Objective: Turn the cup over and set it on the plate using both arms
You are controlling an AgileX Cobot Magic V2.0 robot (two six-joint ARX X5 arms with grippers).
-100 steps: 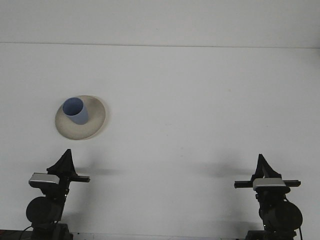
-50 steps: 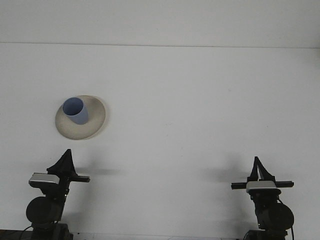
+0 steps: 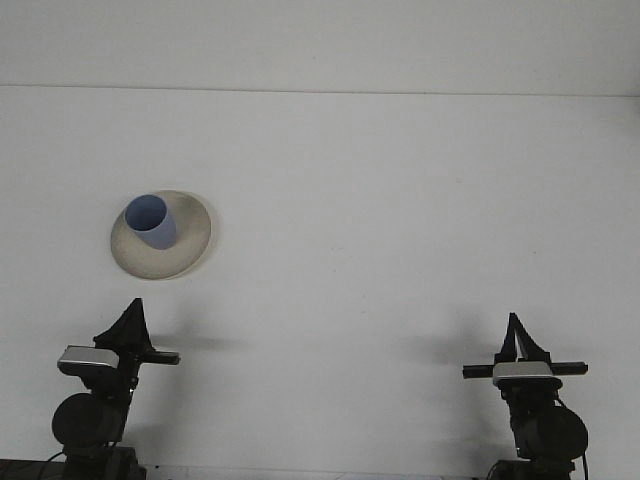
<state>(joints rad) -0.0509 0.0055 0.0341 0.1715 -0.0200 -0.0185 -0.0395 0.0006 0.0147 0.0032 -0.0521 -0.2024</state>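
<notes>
Because both arms are being cut off by the bottom edge of the frame, only their dark wrists and grippers are showing, and the left gripper [image 3: 133,312] and right gripper [image 3: 516,328] are both closed. The small blue plastic cup [image 3: 150,220] is standing mouth-up on the round cream ceramic plate [image 3: 190,245], its long axis vertical, toward the white table's [image 3: 400,220] left edge. Both arms are resting at the near edge, pointing forward, well apart from the cup.

1 cup [image 3: 150,221], 1 plate [image 3: 185,258], 2 arms
</notes>
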